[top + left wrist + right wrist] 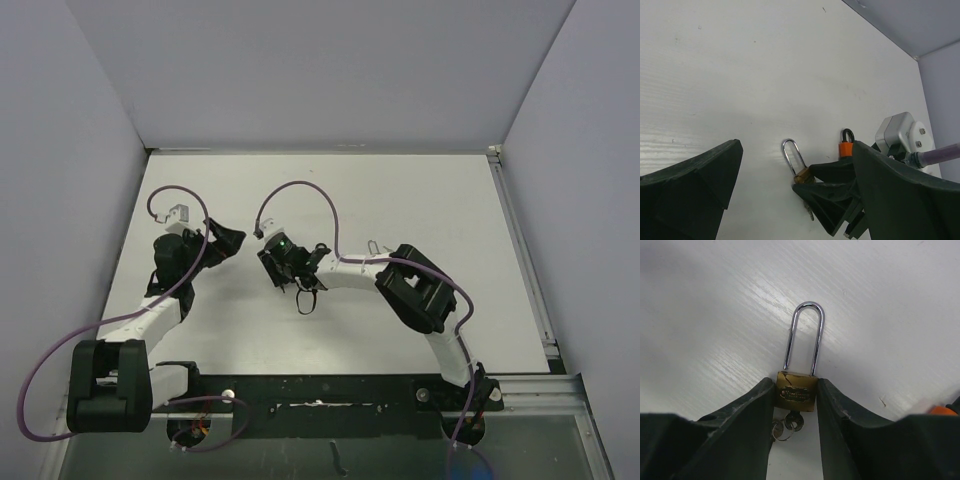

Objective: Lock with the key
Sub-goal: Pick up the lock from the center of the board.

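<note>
Task object: brass padlock (pixel 797 394) with a long chrome shackle. It lies flat on the white table (pixel 710 310), left of centre in the overhead view, with the shackle pointing away from the right wrist camera.
Key: small silver key (pixel 793 424) on a wire ring, at the foot of the brass body and between the right fingers. It appears seated in the keyway, but the seat is shadowed and cannot be confirmed.
Shackle: both legs meet the top of the body. Whether it is latched cannot be told.
Right gripper (pixel 796 384): jaws drawn in against both flanks of the brass body and clamped on it.
Left gripper (pixel 222 243): jaws wide apart, holding nothing. It stands near the padlock and faces it.
Other item: orange collar with a black loop (pixel 845 145), just beside the padlock. Its nature is unclear.
Step in hand: judged to be securing the lock body so that it cannot twist under the key.
Progress: judged early. Neither gripper is on the key.
Next move calls for: a clear approach to the key head, which is crowded between the right fingers. The right arm probably needs to lift or turn the padlock to present it. The left fingers must then pinch the head squarely and turn it about the keyway axis.
Risk: the body may slip in the grip while the key is turned.
</note>
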